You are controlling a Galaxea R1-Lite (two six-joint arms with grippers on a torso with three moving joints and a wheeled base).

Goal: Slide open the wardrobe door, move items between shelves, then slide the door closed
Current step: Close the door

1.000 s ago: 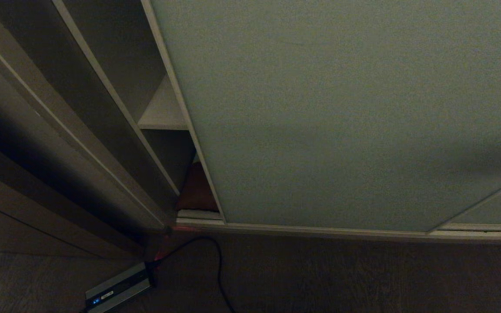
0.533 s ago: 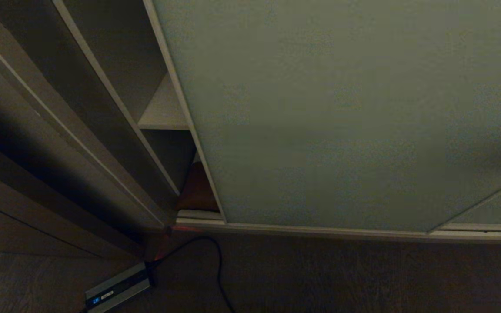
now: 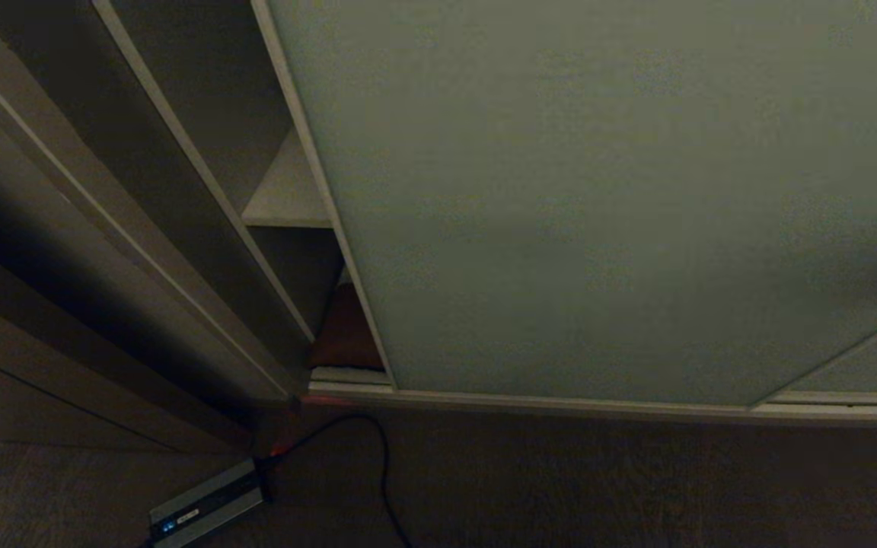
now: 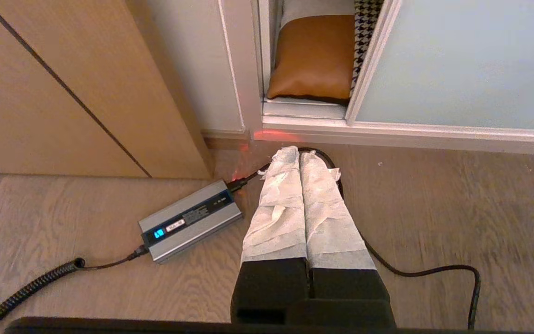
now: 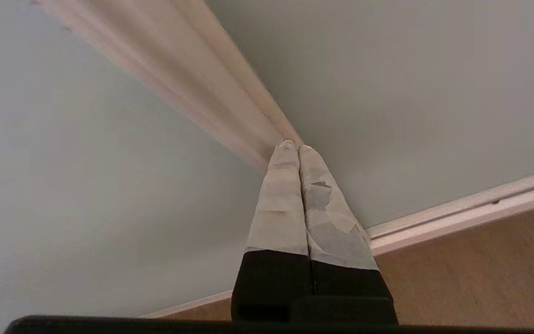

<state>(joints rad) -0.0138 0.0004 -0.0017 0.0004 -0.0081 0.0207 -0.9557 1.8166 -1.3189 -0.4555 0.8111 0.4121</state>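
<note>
Pale grey-green and matte, the sliding wardrobe door (image 3: 598, 198) fills the centre and right of the head view, leaving only a narrow gap at upper left where a shelf (image 3: 286, 198) shows. The right gripper (image 5: 293, 144), fingers pressed together, points its tips at the door's pale frame strip (image 5: 211, 79). The left gripper (image 4: 298, 150), also closed, hangs over the floor beside a power brick (image 4: 190, 220). The panel looks heavy, rigid and slick; its frame edge seems the likeliest purchase.
</note>
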